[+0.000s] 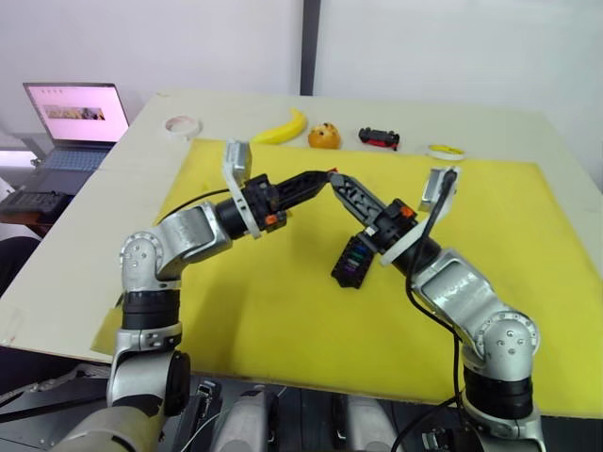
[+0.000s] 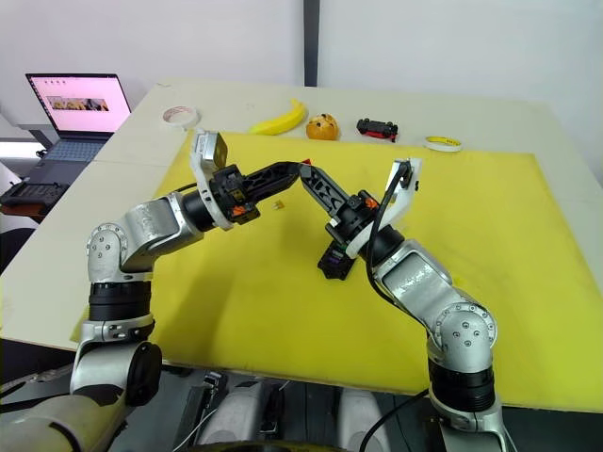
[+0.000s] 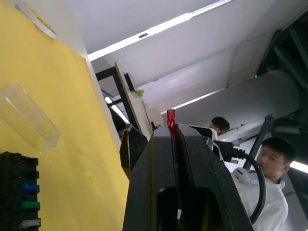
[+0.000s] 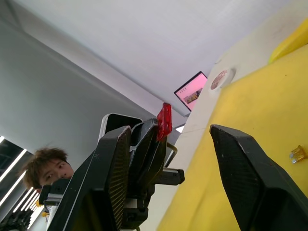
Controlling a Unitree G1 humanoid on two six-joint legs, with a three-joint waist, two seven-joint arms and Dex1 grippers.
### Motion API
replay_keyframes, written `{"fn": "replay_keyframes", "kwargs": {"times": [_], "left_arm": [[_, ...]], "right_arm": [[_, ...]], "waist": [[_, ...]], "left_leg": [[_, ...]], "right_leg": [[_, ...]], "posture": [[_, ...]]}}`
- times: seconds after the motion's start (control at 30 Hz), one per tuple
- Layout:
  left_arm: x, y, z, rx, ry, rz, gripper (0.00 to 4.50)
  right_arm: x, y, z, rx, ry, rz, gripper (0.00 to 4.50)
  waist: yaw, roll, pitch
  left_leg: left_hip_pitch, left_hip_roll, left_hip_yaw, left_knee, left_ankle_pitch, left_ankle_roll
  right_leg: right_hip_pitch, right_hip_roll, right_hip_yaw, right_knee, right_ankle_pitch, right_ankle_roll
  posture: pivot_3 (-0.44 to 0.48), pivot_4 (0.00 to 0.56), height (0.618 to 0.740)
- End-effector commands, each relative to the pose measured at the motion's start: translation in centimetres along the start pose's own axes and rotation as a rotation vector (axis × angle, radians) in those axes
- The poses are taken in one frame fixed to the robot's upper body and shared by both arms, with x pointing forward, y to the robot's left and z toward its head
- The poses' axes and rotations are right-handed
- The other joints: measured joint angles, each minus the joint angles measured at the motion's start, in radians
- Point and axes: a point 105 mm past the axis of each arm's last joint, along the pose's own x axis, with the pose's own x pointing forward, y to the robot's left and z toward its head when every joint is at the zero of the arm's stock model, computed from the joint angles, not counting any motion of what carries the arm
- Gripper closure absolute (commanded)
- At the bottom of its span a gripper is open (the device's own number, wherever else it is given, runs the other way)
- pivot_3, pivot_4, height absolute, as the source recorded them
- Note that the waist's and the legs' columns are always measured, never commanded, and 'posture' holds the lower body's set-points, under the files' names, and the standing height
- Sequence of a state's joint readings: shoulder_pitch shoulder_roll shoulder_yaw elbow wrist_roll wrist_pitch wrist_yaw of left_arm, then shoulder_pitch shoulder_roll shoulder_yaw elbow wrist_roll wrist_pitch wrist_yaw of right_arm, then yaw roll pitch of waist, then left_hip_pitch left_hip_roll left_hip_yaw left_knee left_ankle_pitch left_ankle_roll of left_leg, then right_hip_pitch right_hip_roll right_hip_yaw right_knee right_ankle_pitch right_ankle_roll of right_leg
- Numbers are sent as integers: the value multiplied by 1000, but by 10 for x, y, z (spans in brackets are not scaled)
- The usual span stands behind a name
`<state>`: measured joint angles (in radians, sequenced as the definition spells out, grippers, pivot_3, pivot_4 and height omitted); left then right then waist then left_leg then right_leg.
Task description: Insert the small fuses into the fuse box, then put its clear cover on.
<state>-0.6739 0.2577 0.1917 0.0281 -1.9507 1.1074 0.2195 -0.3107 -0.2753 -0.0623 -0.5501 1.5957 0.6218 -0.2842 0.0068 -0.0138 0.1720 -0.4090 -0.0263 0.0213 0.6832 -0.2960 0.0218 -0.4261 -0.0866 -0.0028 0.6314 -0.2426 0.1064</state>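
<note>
1 fuse box [image 1: 350,261]; 1 clear cover [image 3: 28,123]; fuses showing: 1 red [image 3: 171,122], 1 orange [image 4: 298,154], 3 sitting in box slots. 1 banana [image 1: 280,129], 1 toy car [image 1: 379,137], 2 tape rolls, 1 laptop [image 1: 75,122], 2 ppl.

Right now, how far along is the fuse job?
Partly done: blue, green and grey fuses sit in the fuse box. In hand: left gripper pinches a red fuse, with the open right gripper at it. Left: an orange fuse on the mat, and the clear cover off.

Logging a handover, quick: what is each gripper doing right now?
Left gripper: shut on the red fuse.
Right gripper: open, holding nothing, its fingers either side of that fuse.
</note>
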Motion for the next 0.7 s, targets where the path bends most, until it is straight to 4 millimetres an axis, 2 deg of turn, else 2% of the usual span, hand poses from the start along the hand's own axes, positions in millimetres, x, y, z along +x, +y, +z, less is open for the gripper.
{"fn": "replay_keyframes", "kwargs": {"times": [0.03,0.07,0.13,0.3,0.7], "left_arm": [[2,-14,0,29,7,-56,4500],[2,-14,0,29,7,-56,4500],[2,-14,0,28,8,-56,4500],[3,-13,-2,23,15,-53,4500],[2,-8,-3,22,42,-30,4500]], "right_arm": [[-3,14,10,-11,-38,46,1737],[-2,15,10,-10,-40,46,1737],[-1,15,11,-14,-40,46,2273],[3,15,10,-22,-28,56,4475],[-3,19,7,-3,-34,77,4475]], "waist": [[0,0,0],[0,0,0],[0,0,0],[0,0,0],[0,0,0]], "left_leg": [[0,0,0,0,0,0],[0,0,0,0,0,0],[0,0,0,0,0,0],[0,0,0,0,0,0],[0,0,0,0,0,0]], "right_leg": [[0,0,0,0,0,0],[0,0,0,0,0,0],[0,0,0,0,0,0],[0,0,0,0,0,0],[0,0,0,0,0,0]], "posture": [[0,150,740],[0,150,740],[0,150,740],[0,150,740],[0,150,740]]}}
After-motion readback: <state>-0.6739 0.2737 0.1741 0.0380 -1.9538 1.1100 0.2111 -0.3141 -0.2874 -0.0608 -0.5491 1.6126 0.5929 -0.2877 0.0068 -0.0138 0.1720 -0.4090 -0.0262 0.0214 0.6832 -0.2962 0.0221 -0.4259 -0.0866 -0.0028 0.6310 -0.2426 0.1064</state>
